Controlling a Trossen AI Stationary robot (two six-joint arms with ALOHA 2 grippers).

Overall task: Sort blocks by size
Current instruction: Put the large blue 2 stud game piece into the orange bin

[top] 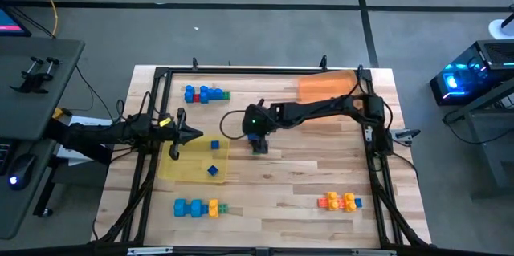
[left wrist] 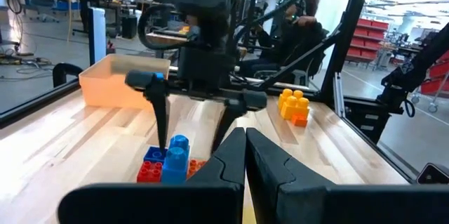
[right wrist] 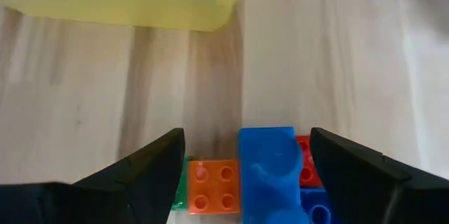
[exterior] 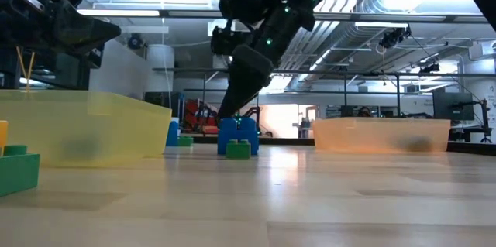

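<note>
A small cluster of blocks (right wrist: pixel 270 171) lies mid-table: a tall blue one, with orange (right wrist: pixel 214 182), red (right wrist: pixel 306 169) and green ones beside it, all resting on the wood. My right gripper (right wrist: pixel 247 140) hangs open just above this cluster (top: pixel 259 147), slanting down, one finger on either side and apart from it. My left gripper (top: pixel 193 134) waits shut at the table's left, pointing level over the yellow tray (top: pixel 193 166). That tray holds two blue blocks (top: pixel 214 158). More blocks lie in rows at far left (top: pixel 206 94), near left (top: pixel 197 207) and near right (top: pixel 340 201).
The orange tray (top: pixel 328 87) stands at the far right. The yellow tray's wall (right wrist: pixel 140 6) is a short way past the cluster. A dark frame (top: pixel 161 111) runs around the table. People sit in the room beyond the table (left wrist: pixel 302 20).
</note>
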